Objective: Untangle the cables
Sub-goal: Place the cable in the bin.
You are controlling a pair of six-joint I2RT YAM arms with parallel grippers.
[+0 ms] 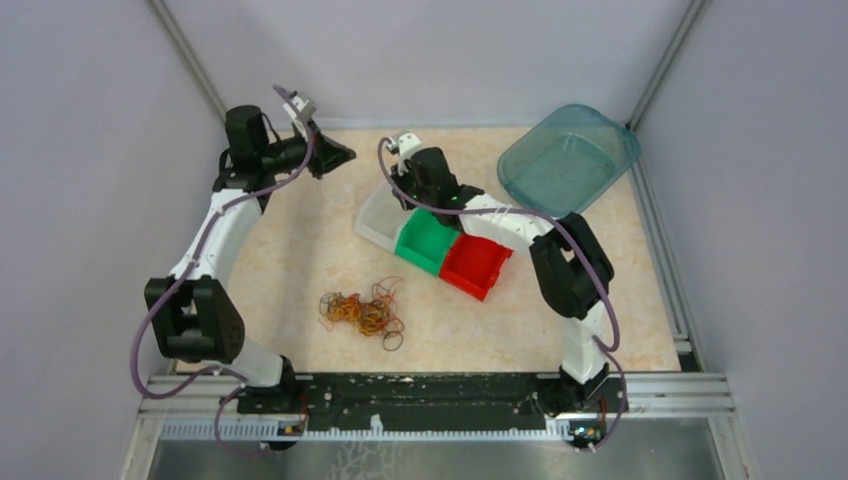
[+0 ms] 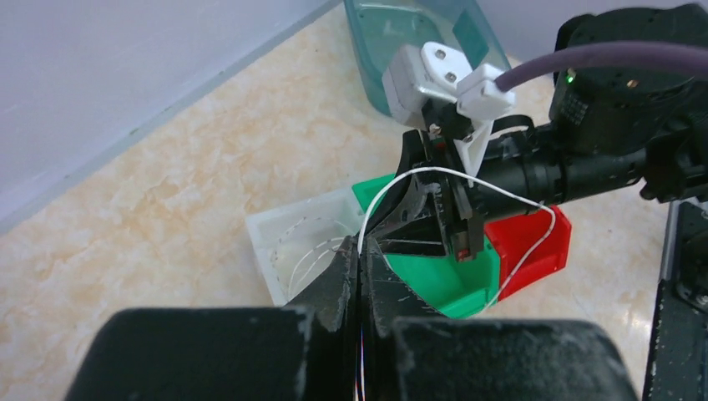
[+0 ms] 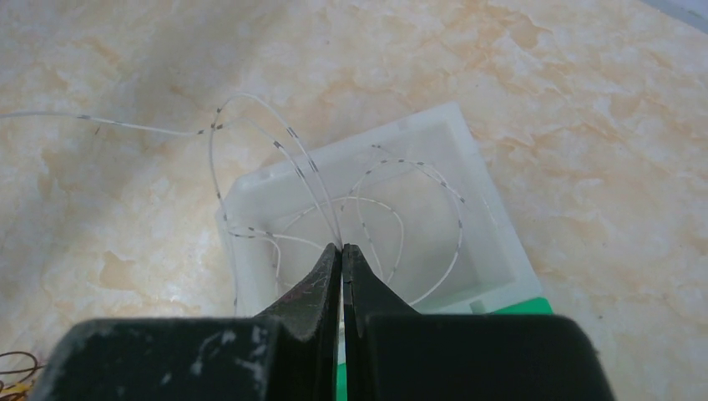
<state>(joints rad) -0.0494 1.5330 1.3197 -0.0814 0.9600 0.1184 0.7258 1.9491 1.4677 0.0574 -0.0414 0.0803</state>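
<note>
The cables (image 1: 362, 312) lie as a small tangle of orange, red and brown loops on the table, near the front and apart from both arms. My left gripper (image 2: 361, 251) is raised at the back left (image 1: 335, 156), shut on a thin white loop (image 2: 426, 170) that arcs across to the right gripper. My right gripper (image 3: 342, 248) hovers over the white bin (image 3: 493, 251), shut on white strands with grey marks (image 3: 142, 127). More such strands lie coiled inside that bin.
A row of three bins runs diagonally mid-table: white (image 1: 378, 218), green (image 1: 425, 242), red (image 1: 476, 265). A teal plastic tub (image 1: 568, 155) sits at the back right corner. Grey walls enclose the table on three sides.
</note>
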